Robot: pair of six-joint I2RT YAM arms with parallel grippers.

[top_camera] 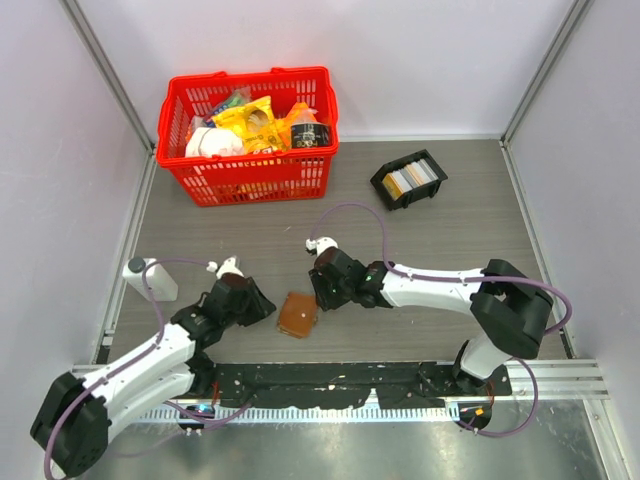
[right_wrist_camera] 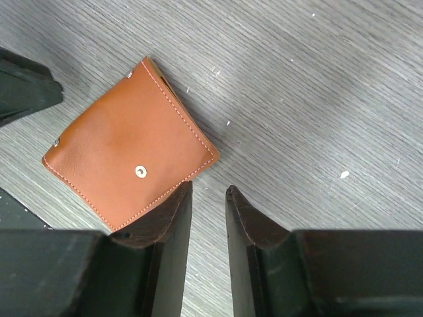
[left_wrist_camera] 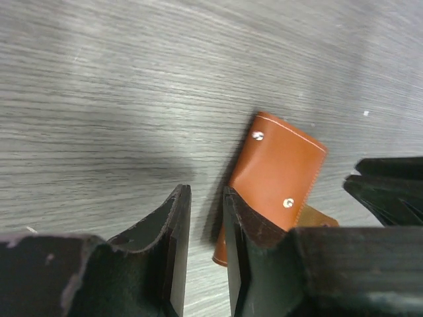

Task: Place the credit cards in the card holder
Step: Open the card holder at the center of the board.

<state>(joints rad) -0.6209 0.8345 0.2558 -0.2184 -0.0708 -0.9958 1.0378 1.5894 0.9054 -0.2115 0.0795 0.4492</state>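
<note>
While the card holder [top_camera: 297, 314] lies closed and flat on the tabletop [top_camera: 450, 260] between both arms, we judge it must be opened first. Left gripper [left_wrist_camera: 201, 221] and right gripper [right_wrist_camera: 209, 208]: jaws slightly apart, holding nothing. One holder. Credit cards [top_camera: 411, 177] sit in one black tray [top_camera: 385, 184] beyond; count unclear.

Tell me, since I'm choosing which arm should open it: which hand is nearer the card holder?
Right, narrowly. The right hand sits just off the card holder at its upper right edge; the left hand is a small gap away on its left.
</note>
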